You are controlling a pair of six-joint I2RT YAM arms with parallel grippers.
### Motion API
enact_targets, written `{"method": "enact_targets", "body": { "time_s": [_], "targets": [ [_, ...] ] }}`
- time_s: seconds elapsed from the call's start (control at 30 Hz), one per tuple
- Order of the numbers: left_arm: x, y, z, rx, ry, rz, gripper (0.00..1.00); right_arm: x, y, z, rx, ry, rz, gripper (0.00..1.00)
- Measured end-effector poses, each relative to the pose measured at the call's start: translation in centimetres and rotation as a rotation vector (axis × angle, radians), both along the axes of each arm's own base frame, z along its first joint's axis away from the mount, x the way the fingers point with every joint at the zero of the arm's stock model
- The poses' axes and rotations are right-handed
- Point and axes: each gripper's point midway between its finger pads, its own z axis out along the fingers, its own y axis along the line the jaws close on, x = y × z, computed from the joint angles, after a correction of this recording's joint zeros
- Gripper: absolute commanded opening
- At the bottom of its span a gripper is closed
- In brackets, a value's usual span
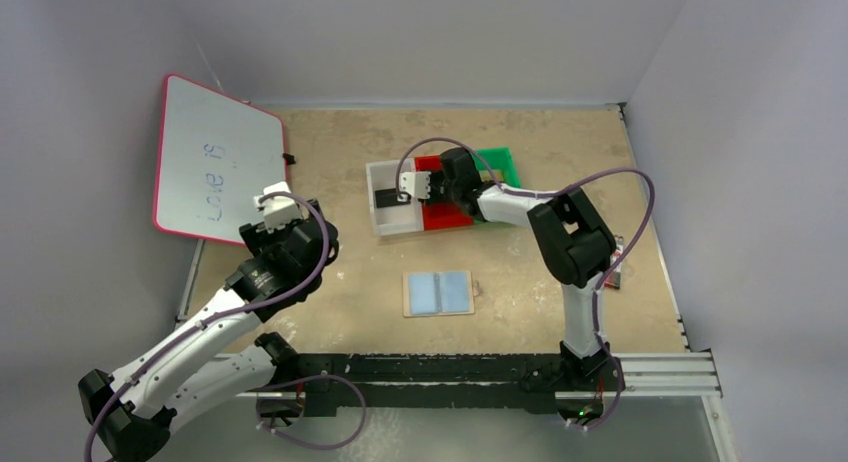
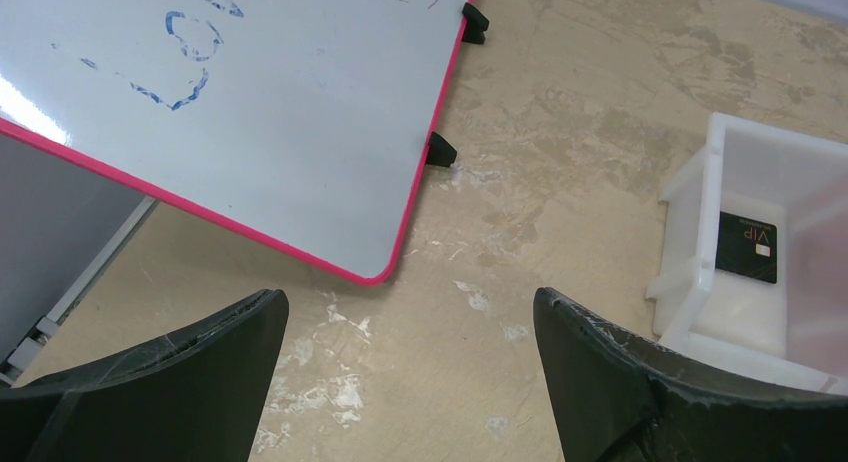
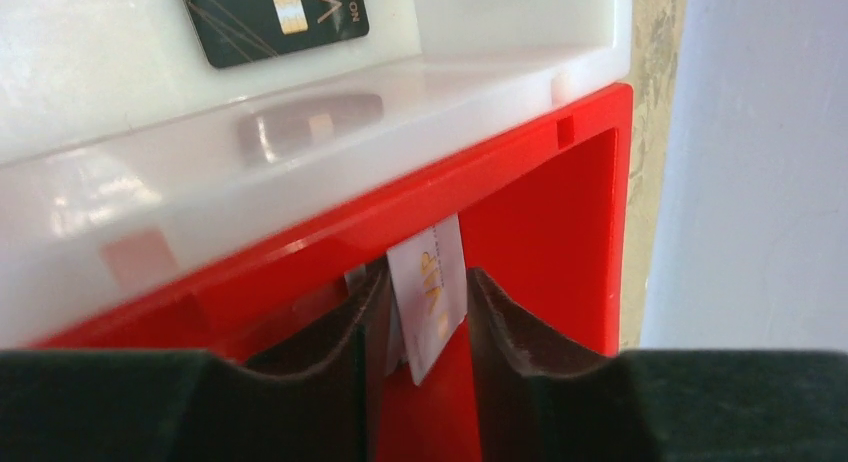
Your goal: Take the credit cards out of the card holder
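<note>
**A:** Where is the pale card?

**B:** Between the fingers of the right gripper, slightly tilted, inside the red bin, at 12 o'clock from the card holder. I cannot tell whether it is pinched or already freed

**A:** How should it finish?

**B:** I'd spread the jaws fully, then lift straight up so no pad drags the card out. The left gripper hangs spread wide and empty at 10 o'clock

smooth black credit card, glossy red plastic bin
</note>
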Motion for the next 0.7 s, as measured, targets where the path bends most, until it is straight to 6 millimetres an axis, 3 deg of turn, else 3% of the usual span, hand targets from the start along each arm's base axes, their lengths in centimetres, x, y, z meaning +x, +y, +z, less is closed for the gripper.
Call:
{"method": "enact_targets", "body": {
  "time_s": [0.3, 0.5, 0.7],
  "targets": [
    [-0.1, -0.1, -0.3, -0.001, 0.017, -0.012, 0.93, -0.8, 0.7, 1.3, 0.028, 0.044, 0.036, 0.44],
    [-0.1, -0.2, -0.5, 0.003, 0.024, -0.014, 0.93, -0.8, 1.1, 6.6, 0.165, 0.000, -0.017, 0.45],
    [0.0, -0.2, -0.5, 0.006, 0.026, -0.013, 0.93, -2.0, 0.7, 13.3, 0.551, 0.035, -0.251, 0.43]
  ]
}}
